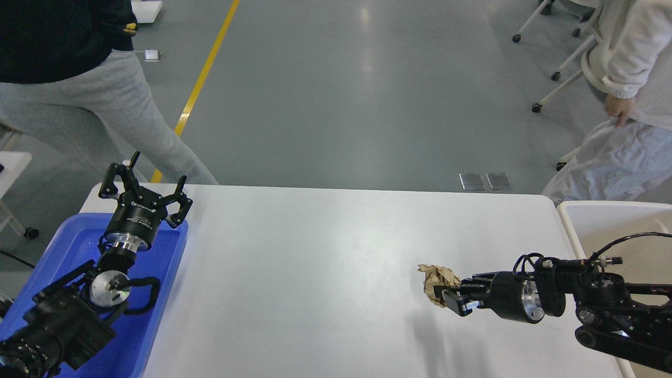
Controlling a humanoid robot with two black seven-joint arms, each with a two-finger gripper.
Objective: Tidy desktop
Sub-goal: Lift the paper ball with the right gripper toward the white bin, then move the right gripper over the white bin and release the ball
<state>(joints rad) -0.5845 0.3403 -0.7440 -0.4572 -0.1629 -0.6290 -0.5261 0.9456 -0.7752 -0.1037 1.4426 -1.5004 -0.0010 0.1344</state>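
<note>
Plainly, the right pincer point(450, 295) is closed on a light, soft, crushable paper wad point(437, 282) just above the desktop point(315, 262), gripped at its near side; the left pincer point(144, 190) hangs open, empty.

Floor: a smooth grey floor point(336, 89) filled the upper half of the frame; it was glossy, with pale reflections of overhead light near top centre.
Floor marking: a yellow line point(202, 79) ran diagonally from top centre down towards the left.
Floor plates: two small metal plates point(485, 181) lay side by side at right of centre.
Furniture: white chair legs on black castors point(551, 73) stood at upper right.
Side table: a white table corner point(11, 165) with a castor below showed at the left edge.
Persons: one in grey trousers point(105, 115) stood at upper left; one in white clothing point(630, 79) at upper right.
Floor items: a white box point(147, 10) and a small flat object point(151, 54) lay at upper left.
</note>
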